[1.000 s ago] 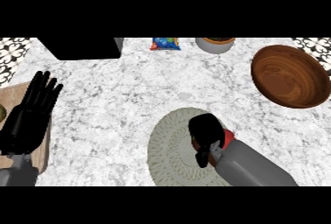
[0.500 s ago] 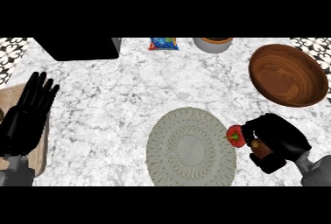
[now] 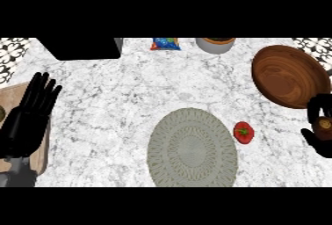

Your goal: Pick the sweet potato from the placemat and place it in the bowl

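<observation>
my left hand (image 3: 29,118) rests at the left edge of the marble bench (image 3: 130,88), fingers straight and pointing up, lying partly over a wooden board (image 3: 44,149). at the far edge sit a black box (image 3: 84,47), a blue packet (image 3: 165,43) and a grey pot (image 3: 215,44). the round grey placemat (image 3: 192,149) lies in the middle near me, with nothing on it. a small red tomato (image 3: 243,132) lies on the bench just beside the mat's right rim. the wooden bowl (image 3: 288,74) stands at the far right. just below it my right hand (image 3: 320,127) shows at the right edge, fingers curled round a brownish thing that looks like the sweet potato (image 3: 323,128), mostly hidden.
</observation>
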